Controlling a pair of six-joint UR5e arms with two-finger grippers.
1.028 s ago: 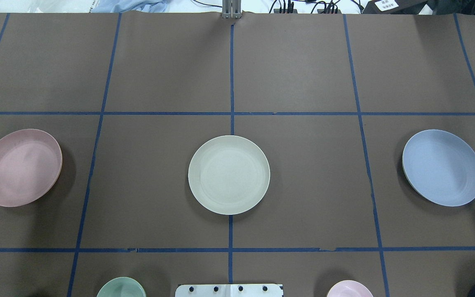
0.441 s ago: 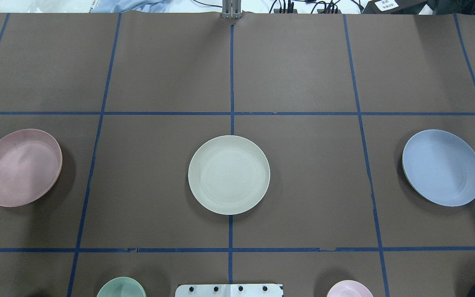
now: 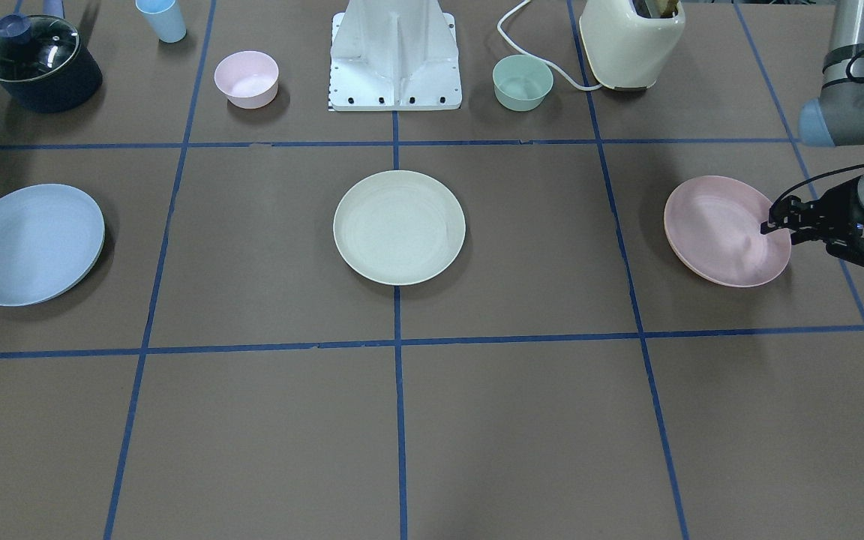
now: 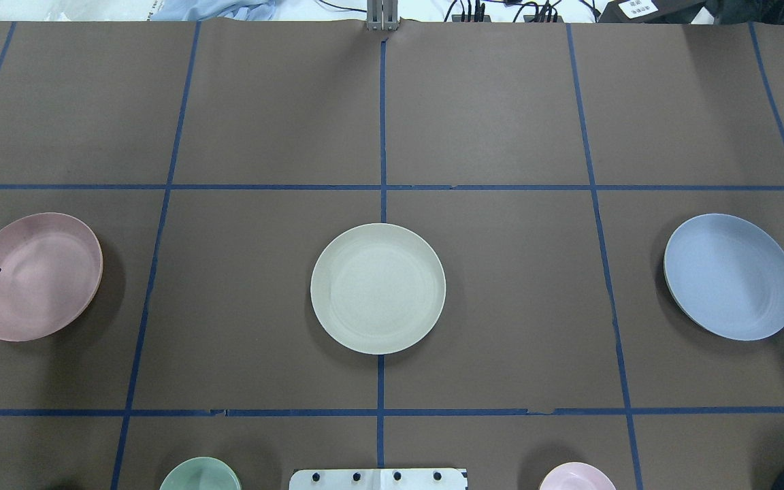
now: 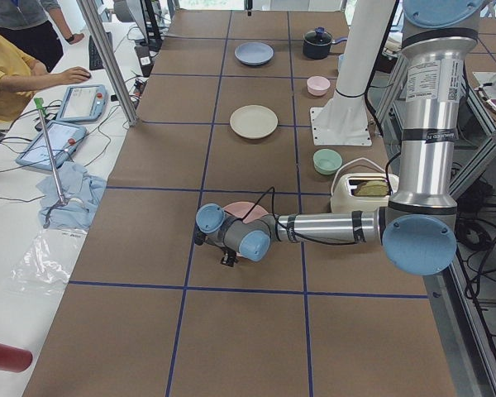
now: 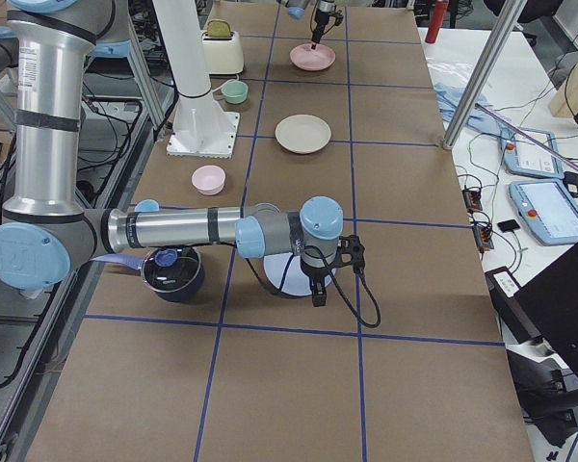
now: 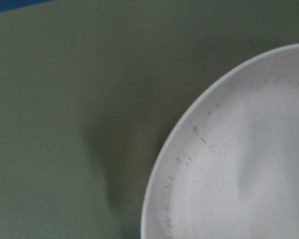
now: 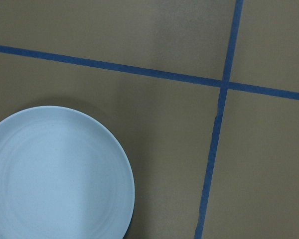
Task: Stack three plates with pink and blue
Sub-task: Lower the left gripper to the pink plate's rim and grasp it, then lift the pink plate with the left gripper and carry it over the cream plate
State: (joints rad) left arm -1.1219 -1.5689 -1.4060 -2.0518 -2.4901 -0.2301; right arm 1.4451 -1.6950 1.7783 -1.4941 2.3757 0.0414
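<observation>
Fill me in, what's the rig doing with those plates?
Stacking has not started: the pink plate, cream-white plate and blue plate lie apart in a row on the table. The left pincer sits at the pink plate's outer rim, seemingly lining up a grasp; it is open, though whether it is closing I cannot tell. The right pincer hangs well above the blue plate, fully open.

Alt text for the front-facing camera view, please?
Three plates lie apart in a row on a brown table: a light blue plate, a cream-white plate in the middle, a pale pink plate. The left gripper is at the pink one's outer rim.
</observation>
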